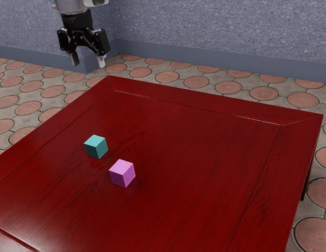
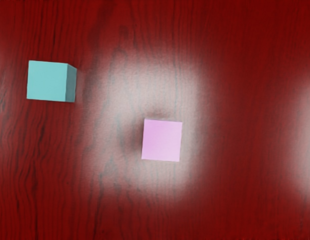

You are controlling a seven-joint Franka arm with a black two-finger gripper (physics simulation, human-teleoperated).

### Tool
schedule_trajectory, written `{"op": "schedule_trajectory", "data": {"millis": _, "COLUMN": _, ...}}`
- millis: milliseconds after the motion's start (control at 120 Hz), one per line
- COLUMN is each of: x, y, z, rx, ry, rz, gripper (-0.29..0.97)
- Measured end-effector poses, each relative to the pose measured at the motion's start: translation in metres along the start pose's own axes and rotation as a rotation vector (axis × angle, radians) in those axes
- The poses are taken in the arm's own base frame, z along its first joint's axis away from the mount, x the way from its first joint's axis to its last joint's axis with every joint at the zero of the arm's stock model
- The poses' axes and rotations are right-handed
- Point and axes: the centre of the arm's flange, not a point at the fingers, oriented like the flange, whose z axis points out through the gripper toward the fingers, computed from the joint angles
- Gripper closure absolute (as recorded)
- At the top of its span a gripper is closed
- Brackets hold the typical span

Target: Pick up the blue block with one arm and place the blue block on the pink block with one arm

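A teal-blue block (image 1: pixel 95 146) sits on the dark red table (image 1: pixel 205 157), toward the exterior view's left. Just beside it, nearer the front edge, rests a pink block (image 1: pixel 122 172); the two stand apart, not touching. My gripper (image 1: pixel 88 59) hangs high above the table's far left corner, well away from both blocks, open with nothing between its fingers. The wrist view looks straight down on the blue block (image 2: pixel 50 81) and the pink block (image 2: pixel 162 140), both flat on the wood.
The table has a raised rim (image 1: pixel 194 102) along its far edge. Beyond it lie a cobbled floor (image 1: pixel 231 84) and a grey-blue wall (image 1: pixel 215 26).
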Motion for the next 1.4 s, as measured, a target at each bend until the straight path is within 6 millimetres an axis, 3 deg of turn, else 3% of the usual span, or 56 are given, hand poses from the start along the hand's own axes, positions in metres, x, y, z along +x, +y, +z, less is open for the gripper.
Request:
{"op": "schedule_trajectory", "data": {"millis": 225, "x": 0.000, "y": -0.009, "z": -0.001, "rx": -0.024, "ry": 0.000, "rz": 0.031, "gripper": 0.00}}
{"op": "schedule_trajectory", "data": {"millis": 258, "x": -0.005, "y": -0.006, "z": -0.016, "rx": -0.023, "ry": 0.027, "rz": 0.042, "gripper": 0.00}}
{"op": "schedule_trajectory", "data": {"millis": 317, "x": -0.029, "y": -0.002, "z": -0.068, "rx": -0.022, "ry": 0.126, "rz": 0.062, "gripper": 0.00}}
{"op": "schedule_trajectory", "data": {"millis": 392, "x": -0.056, "y": 0.003, "z": -0.106, "rx": -0.022, "ry": 0.197, "rz": 0.085, "gripper": 0.00}}
{"op": "schedule_trajectory", "data": {"millis": 475, "x": -0.065, "y": 0.005, "z": -0.118, "rx": -0.020, "ry": 0.221, "rz": 0.100, "gripper": 0.00}}
{"op": "schedule_trajectory", "data": {"millis": 608, "x": -0.056, "y": -0.010, "z": -0.113, "rx": 0.007, "ry": 0.230, "rz": 0.079, "gripper": 0.00}}
{"op": "schedule_trajectory", "data": {"millis": 692, "x": -0.038, "y": -0.011, "z": -0.094, "rx": 0.047, "ry": 0.203, "rz": 0.078, "gripper": 0.00}}
{"op": "schedule_trajectory", "data": {"millis": 817, "x": -0.017, "y": 0.005, "z": -0.067, "rx": 0.084, "ry": 0.164, "rz": 0.108, "gripper": 0.00}}
{"op": "schedule_trajectory", "data": {"millis": 908, "x": 0.000, "y": -0.003, "z": -0.037, "rx": 0.099, "ry": 0.102, "rz": 0.100, "gripper": 0.00}}
{"op": "schedule_trajectory", "data": {"millis": 1017, "x": 0.016, "y": 0.002, "z": 0.040, "rx": 0.123, "ry": -0.024, "rz": 0.119, "gripper": 0.00}}
{"op": "schedule_trajectory", "data": {"millis": 1100, "x": 0.019, "y": -0.018, "z": 0.101, "rx": 0.124, "ry": -0.097, "rz": 0.095, "gripper": 0.00}}
{"op": "schedule_trajectory", "data": {"millis": 1175, "x": 0.018, "y": -0.031, "z": 0.139, "rx": 0.122, "ry": -0.119, "rz": 0.084, "gripper": 0.00}}
{"op": "schedule_trajectory", "data": {"millis": 1308, "x": 0.028, "y": -0.050, "z": 0.165, "rx": 0.104, "ry": -0.096, "rz": 0.073, "gripper": 0.00}}
{"op": "schedule_trajectory", "data": {"millis": 1400, "x": 0.033, "y": -0.062, "z": 0.173, "rx": 0.064, "ry": -0.081, "rz": 0.056, "gripper": 0.00}}
